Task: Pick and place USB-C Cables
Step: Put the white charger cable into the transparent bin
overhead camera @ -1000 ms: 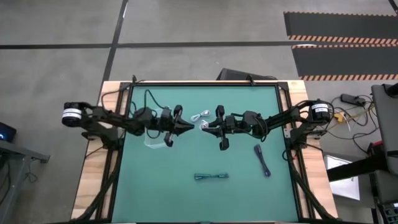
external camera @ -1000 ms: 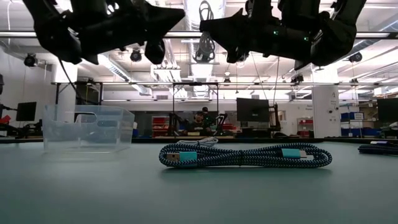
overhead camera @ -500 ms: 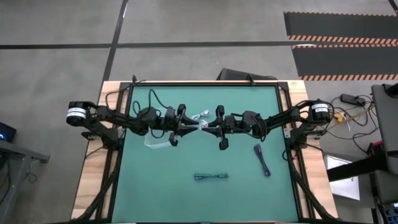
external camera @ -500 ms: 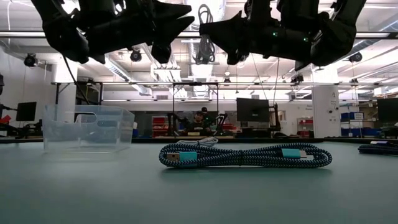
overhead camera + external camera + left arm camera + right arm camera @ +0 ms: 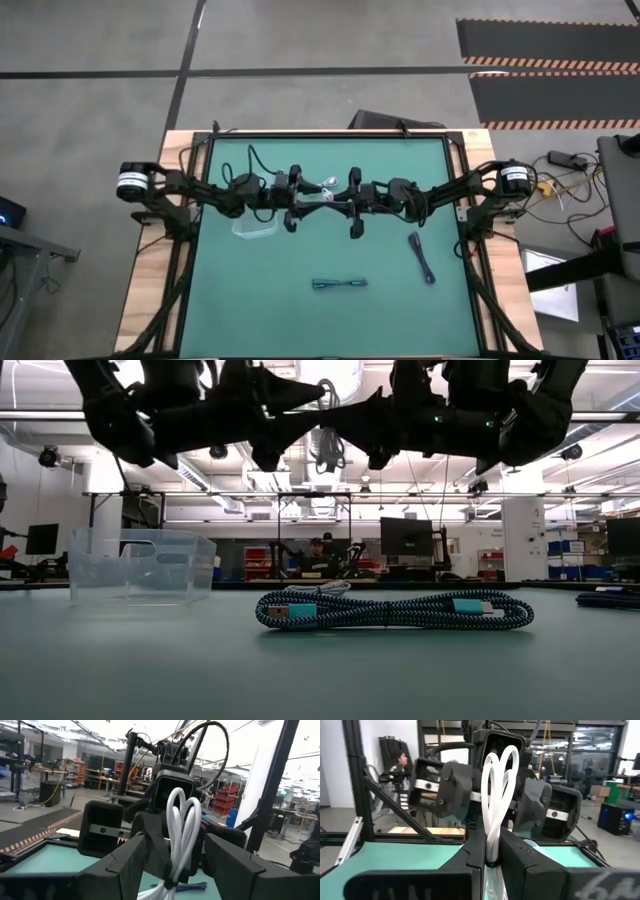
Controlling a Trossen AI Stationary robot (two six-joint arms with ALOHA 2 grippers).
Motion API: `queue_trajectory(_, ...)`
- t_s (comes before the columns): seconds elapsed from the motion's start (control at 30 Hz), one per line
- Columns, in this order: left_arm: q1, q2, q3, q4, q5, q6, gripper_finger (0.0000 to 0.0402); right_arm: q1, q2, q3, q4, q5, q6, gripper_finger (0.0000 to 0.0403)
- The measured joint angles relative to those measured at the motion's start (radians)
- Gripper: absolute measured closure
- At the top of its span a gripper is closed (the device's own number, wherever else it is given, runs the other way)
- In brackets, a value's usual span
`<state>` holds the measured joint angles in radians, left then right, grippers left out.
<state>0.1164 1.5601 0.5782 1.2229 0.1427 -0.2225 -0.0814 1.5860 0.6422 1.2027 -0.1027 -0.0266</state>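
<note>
A white coiled USB-C cable (image 5: 495, 795) hangs in the air over the table's middle, with my right gripper (image 5: 323, 203) shut on it. My left gripper (image 5: 303, 206) faces it from the table's left, open. Its fingers (image 5: 131, 862) stand on either side of the cable's loops (image 5: 183, 827), and I see no touch. A second white cable (image 5: 320, 186) lies on the mat just beyond them. A teal-and-black bundle (image 5: 390, 610) lies at the near middle. A dark bundle (image 5: 421, 257) lies toward the right. My right gripper pinches the white cable between its two fingers at the lower part of the loops (image 5: 492, 855). The fingers come in level from the table's right and lie across the bundle. The cable stands upright, its loops rising above the fingers, clear of the table.
A clear plastic bin (image 5: 255, 225) stands on the green mat below my left arm, also seen in the low view as the bin (image 5: 140, 565) at the left. The mat's near half holds only the teal-and-black bundle (image 5: 339, 284) and the dark bundle.
My left gripper has moved toward the table's right edge, up to my right gripper and the held cable, and has opened so that its fingers now flank the loops. My right gripper and the cable have kept still.
</note>
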Motion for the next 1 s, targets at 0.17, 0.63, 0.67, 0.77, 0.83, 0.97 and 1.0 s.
queue_trajectory(0.17, -0.007, 0.026, 0.039, 0.005, 0.000, 0.009, 0.0213, -0.005, 0.000, 0.002, -0.027, 0.006, 0.000, 0.0374)
queue_trajectory(0.63, -0.009, 0.027, 0.043, -0.007, 0.000, 0.027, 0.0307, -0.006, 0.000, 0.002, -0.038, 0.023, -0.004, 0.0374)
queue_trajectory(0.67, -0.009, 0.027, 0.043, -0.007, -0.001, 0.027, 0.0321, -0.006, 0.000, 0.002, -0.038, 0.023, -0.005, 0.0374)
queue_trajectory(0.77, -0.009, 0.027, 0.043, -0.007, -0.003, 0.026, 0.0363, -0.006, 0.000, 0.002, -0.038, 0.020, -0.004, 0.0374)
queue_trajectory(0.83, -0.009, 0.027, 0.043, -0.007, -0.003, 0.026, 0.0384, -0.006, 0.000, 0.003, -0.038, 0.020, -0.004, 0.0374)
queue_trajectory(0.97, -0.009, 0.026, 0.042, -0.007, -0.003, 0.024, 0.0384, -0.006, 0.000, 0.003, -0.038, 0.021, -0.010, 0.0357)
queue_trajectory(1.0, -0.009, 0.026, 0.042, -0.007, -0.002, 0.022, 0.0383, -0.006, 0.000, 0.003, -0.038, 0.022, -0.010, 0.0349)
